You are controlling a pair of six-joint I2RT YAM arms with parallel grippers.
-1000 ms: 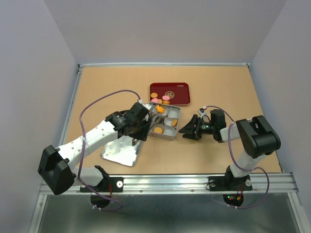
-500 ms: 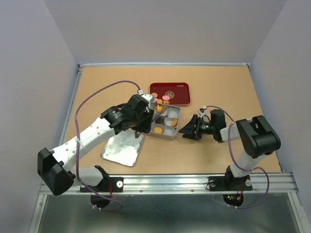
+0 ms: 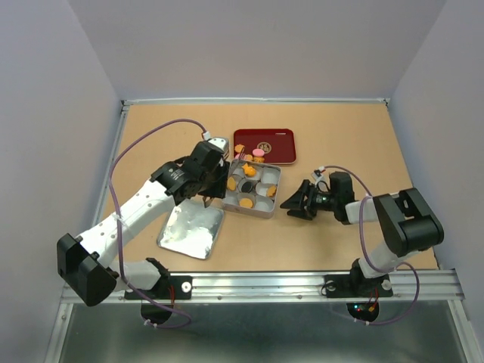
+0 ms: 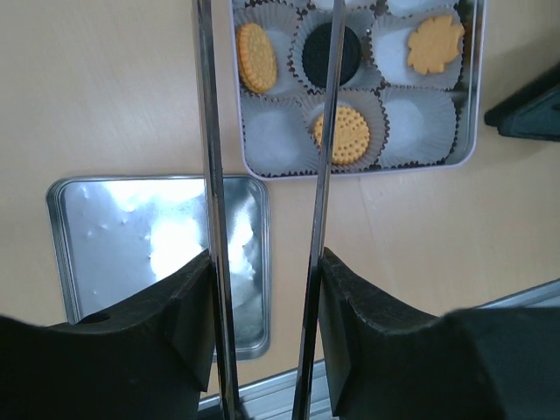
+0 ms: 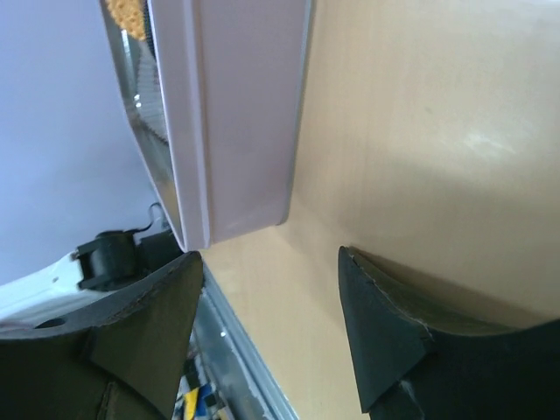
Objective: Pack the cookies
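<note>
The silver tin (image 3: 266, 211) holds cookies in paper cups: an orange round one (image 4: 256, 57), a dark brown one (image 4: 331, 51), a yellow flower (image 4: 435, 44) and another orange round one (image 4: 341, 136). More orange and pink cookies (image 3: 253, 155) lie on the dark red tray (image 3: 276, 140). My left gripper (image 3: 211, 189) is shut on metal tongs (image 4: 210, 175), just left of the tin; the tong arms stand apart and their tips are out of view. My right gripper (image 3: 293, 203) is open and empty, close to the tin's right wall (image 5: 236, 114).
The tin's silver lid (image 3: 191, 233) lies flat near the front left, also seen in the left wrist view (image 4: 157, 254). A metal rail (image 3: 265, 283) runs along the table's near edge. Grey walls enclose the table.
My left gripper with the tongs has risen, staying at the tin's left side. A dark brown cookie now lies in the tin. The right gripper has barely moved.
</note>
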